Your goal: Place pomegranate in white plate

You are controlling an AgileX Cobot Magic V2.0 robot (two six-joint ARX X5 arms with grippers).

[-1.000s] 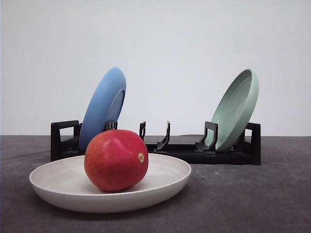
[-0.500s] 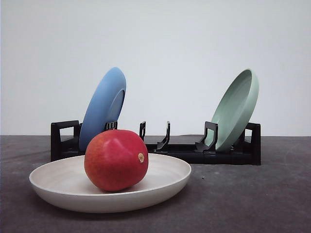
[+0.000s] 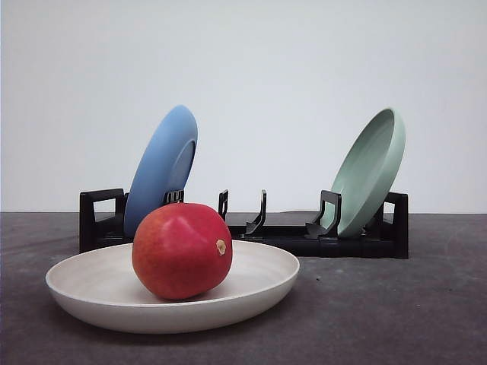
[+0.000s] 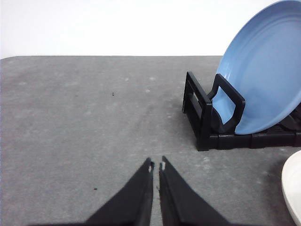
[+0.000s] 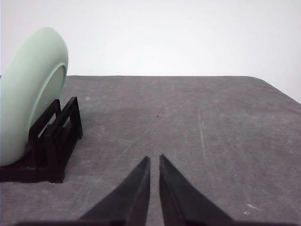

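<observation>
The red pomegranate [image 3: 182, 250] rests inside the white plate [image 3: 84, 284] on the grey table, near the front left of the front view. A sliver of the white plate's rim [image 4: 292, 186] shows in the left wrist view. My left gripper [image 4: 156, 166] is shut with nothing between its fingers, hovering over bare table to the left of the rack. Shut and holding nothing as well, my right gripper [image 5: 154, 159] hangs over bare table to the right of the rack.
A black dish rack [image 3: 251, 228] stands behind the white plate. A blue plate [image 3: 161, 169] leans in its left end and a pale green plate [image 3: 369, 171] in its right end. The rack's middle slots hold nothing.
</observation>
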